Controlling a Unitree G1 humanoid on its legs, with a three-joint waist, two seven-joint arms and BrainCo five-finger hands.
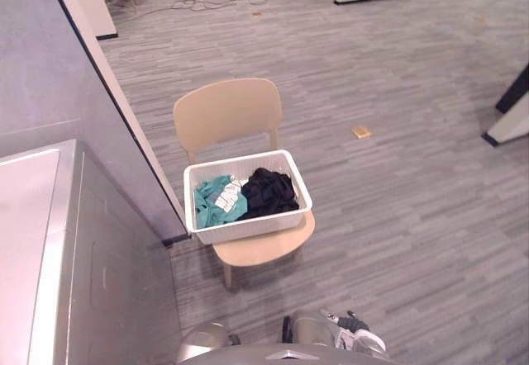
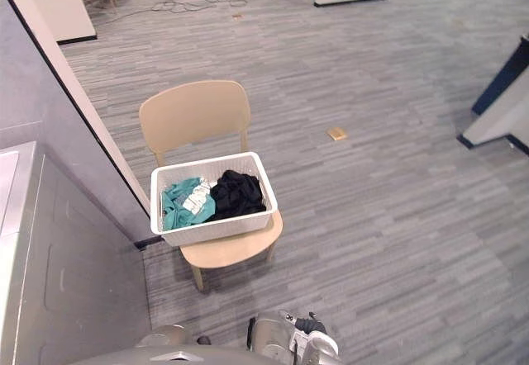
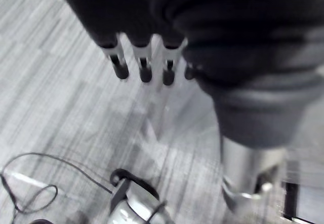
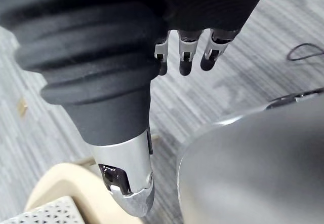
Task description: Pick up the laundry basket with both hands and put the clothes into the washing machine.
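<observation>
On the seat of a pale wooden chair (image 1: 227,113) ahead of me sits the white laundry basket (image 1: 248,228), with teal clothes (image 1: 213,204) in its left half and black clothes (image 1: 269,191) in its right (all inside the rim). I see the washing machine (image 1: 107,274) off to the left. My left hand (image 3: 145,57) hangs over the grey floor (image 1: 397,216), fingers straight, slightly apart, holding nothing. My right hand (image 4: 186,54) hangs likewise, fingers straight and empty.
</observation>
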